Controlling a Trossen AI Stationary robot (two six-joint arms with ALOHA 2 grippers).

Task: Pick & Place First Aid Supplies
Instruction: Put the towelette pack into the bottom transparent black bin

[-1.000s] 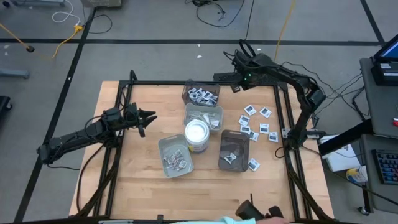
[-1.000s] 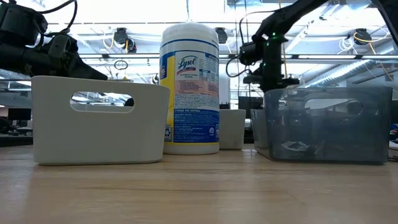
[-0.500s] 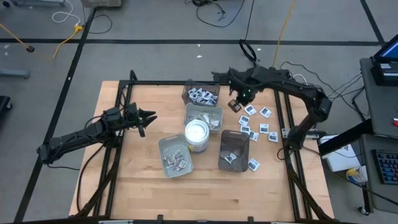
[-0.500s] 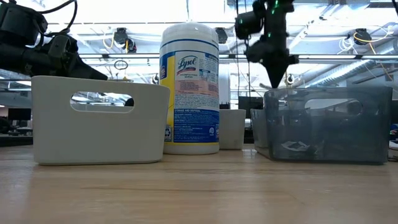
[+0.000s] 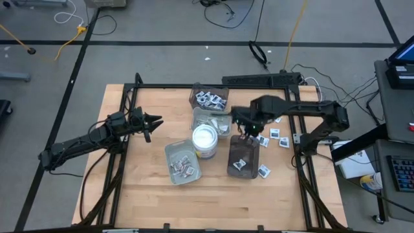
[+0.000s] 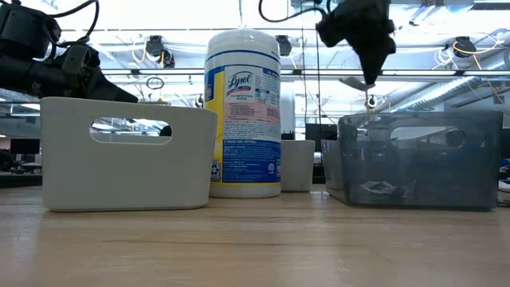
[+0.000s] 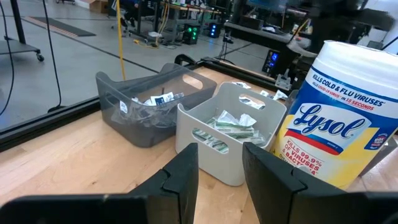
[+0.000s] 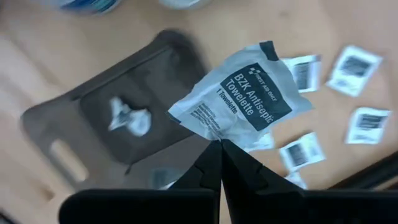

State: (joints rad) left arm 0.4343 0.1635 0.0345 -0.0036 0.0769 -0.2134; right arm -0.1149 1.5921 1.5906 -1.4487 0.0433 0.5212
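My right gripper (image 5: pixel 244 132) hangs over the far end of a dark translucent tray (image 5: pixel 244 156), shut on a square white packet with dark print (image 8: pixel 239 93). In the low view the gripper (image 6: pixel 368 76) stands above the tray's rim (image 6: pixel 418 119). One crumpled packet (image 8: pixel 127 116) lies on the tray's floor. Several more square packets (image 5: pixel 268 129) lie flat on the table to the right of the tray. My left gripper (image 5: pixel 152 122) waits open near the table's left side, level and with nothing between its fingers (image 7: pixel 186 177). My right gripper pinches the packet at one corner of its edge (image 8: pixel 214 135) between its two fingertips. The fingers point down from above. The packet is lifted clear of table and tray, above the dark tray, with most of it sticking out past the fingertips.
A round white wipes tub (image 5: pixel 205 138) stands mid-table. Around it are a white tray (image 5: pixel 212 121) with pale strips, a dark tray (image 5: pixel 209 98) with packets at the far side, and a grey tray (image 5: pixel 182 162) nearer the front. A black frame (image 5: pixel 297 129) edges the table.
My right gripper has travelled from the table's far right corner toward the near edge, past the loose packets to the dark tray, rising a little and rolling at the wrist. It carries the packet clear of the table. Its fingers stay shut.
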